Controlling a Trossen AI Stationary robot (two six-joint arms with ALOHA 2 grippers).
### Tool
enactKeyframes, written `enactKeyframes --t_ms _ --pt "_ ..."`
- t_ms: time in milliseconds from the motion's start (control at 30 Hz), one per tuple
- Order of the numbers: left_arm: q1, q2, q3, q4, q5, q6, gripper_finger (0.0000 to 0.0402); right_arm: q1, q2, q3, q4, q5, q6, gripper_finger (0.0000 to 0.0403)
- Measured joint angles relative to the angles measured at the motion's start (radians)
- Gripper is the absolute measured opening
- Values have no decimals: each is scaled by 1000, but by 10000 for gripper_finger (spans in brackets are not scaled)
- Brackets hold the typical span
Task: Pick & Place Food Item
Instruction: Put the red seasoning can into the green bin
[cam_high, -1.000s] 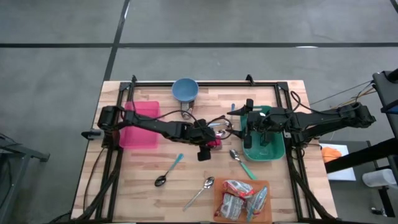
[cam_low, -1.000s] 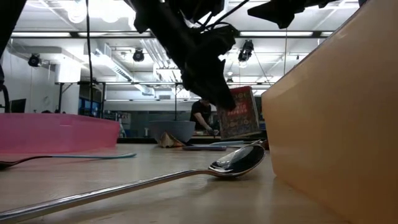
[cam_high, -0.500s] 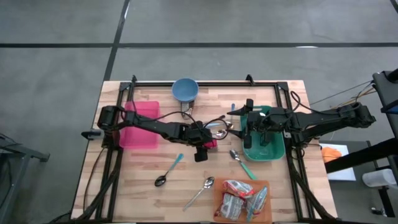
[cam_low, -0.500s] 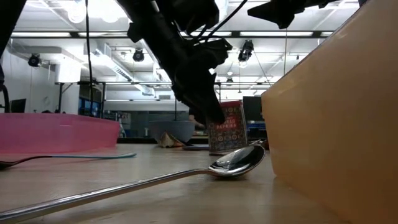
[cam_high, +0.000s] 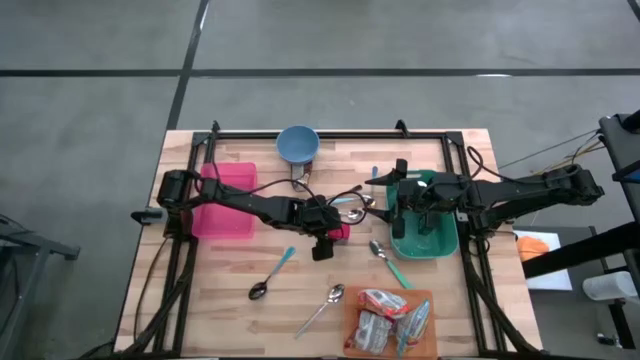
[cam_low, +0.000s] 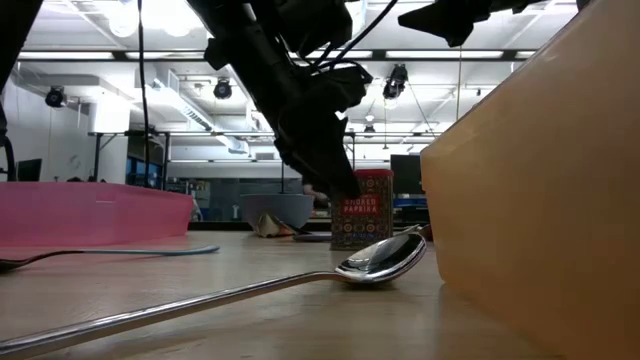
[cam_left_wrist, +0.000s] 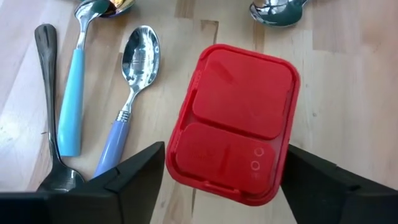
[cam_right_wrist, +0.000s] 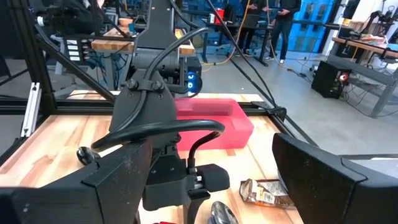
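The red box is seen standing on the worktop near mid-table, between the spread fingers of the left end effector (no contact visible), so placing looks nearly done. The right end effector is held spread over the green bin.
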Motion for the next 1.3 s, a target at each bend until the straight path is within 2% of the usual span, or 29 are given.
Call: enactKeyframes --t_ms 433,733,1167,1300 --pt "0 -23 1 0 -4 -15 366 0 0 0 1 0 0 331" --pt "0 -97 1 -10 -56 -14 368 0 0 0 1 -1 0 331" --pt "0 -291 -7 -27 -117 19 368 0 0 0 -1 -1 0 331" --pt "0 -378 -73 -1 -129 47 368 0 0 0 -1 -1 0 331"
